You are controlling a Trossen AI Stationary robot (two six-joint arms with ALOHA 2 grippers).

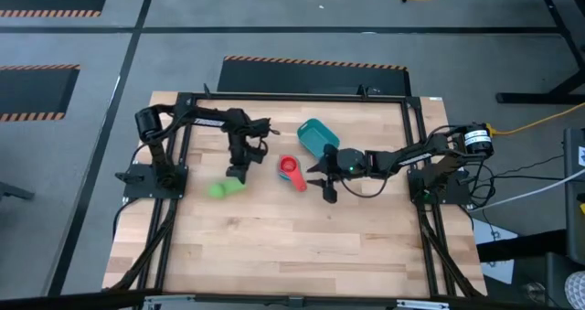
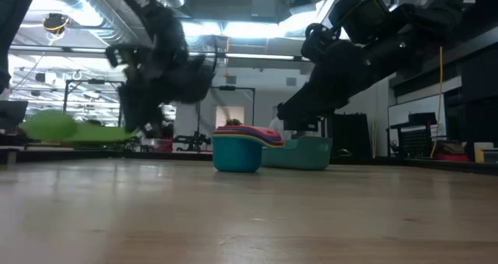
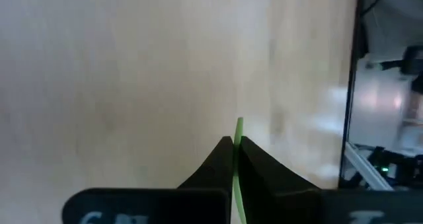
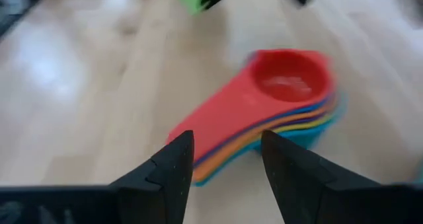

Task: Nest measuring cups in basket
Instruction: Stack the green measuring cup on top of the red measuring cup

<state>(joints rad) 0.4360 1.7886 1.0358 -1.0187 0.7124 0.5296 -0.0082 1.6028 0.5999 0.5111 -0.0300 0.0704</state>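
Left gripper pinches the green cup, seemingly by its handle, left of the nested stack; right gripper, jaws spread, waits nearer.

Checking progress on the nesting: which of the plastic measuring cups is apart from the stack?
The green plastic measuring cup. The left gripper is shut on its thin handle, lifted clear of the table, while the others sit nested under the red measuring cup.
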